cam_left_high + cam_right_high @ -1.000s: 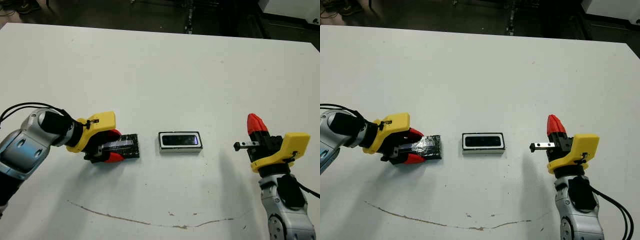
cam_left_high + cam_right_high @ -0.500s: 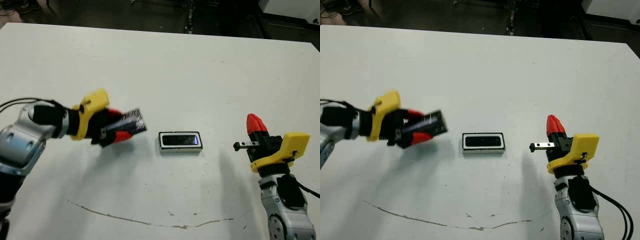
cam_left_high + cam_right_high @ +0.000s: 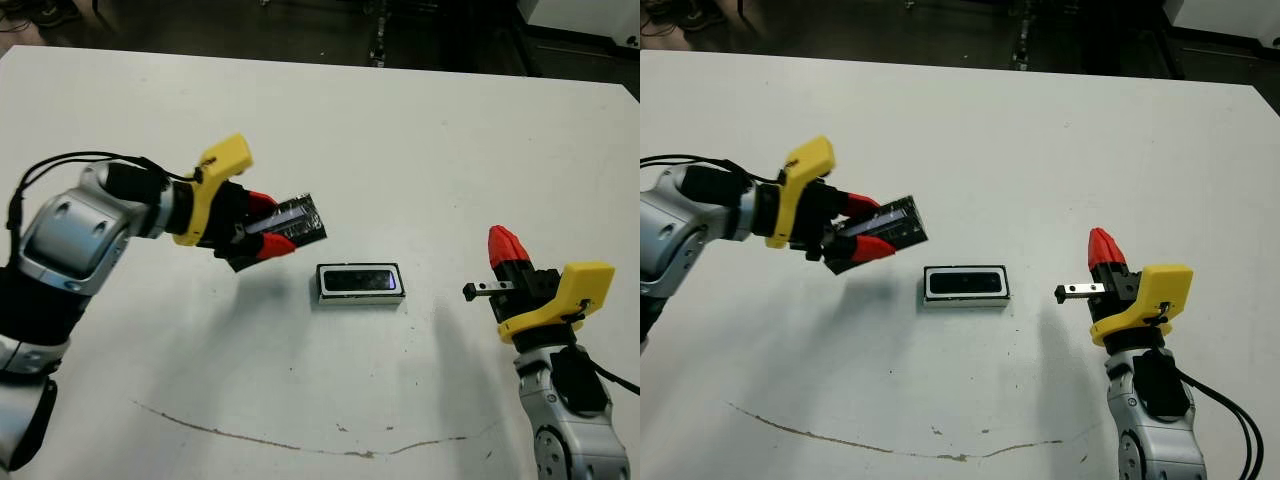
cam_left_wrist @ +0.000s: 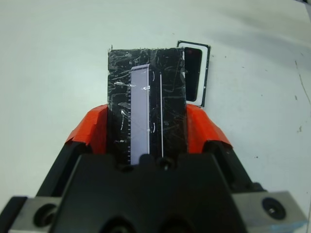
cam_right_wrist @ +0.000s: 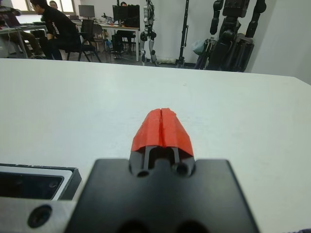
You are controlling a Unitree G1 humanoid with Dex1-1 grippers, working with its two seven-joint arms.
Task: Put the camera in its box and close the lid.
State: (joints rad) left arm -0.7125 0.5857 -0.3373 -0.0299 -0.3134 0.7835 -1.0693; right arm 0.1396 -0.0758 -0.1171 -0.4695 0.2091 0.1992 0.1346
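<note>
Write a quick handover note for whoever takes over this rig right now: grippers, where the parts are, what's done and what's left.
Left gripper: shut on the lid, held in the air just left of the box.
Right gripper: shut, empty, parked to the right of the box.
The box sits mid-table with the camera lying in it.
Done: camera boxed, lid picked up.
Left: bring the lid over the box, line it up, set it down and release.
</note>
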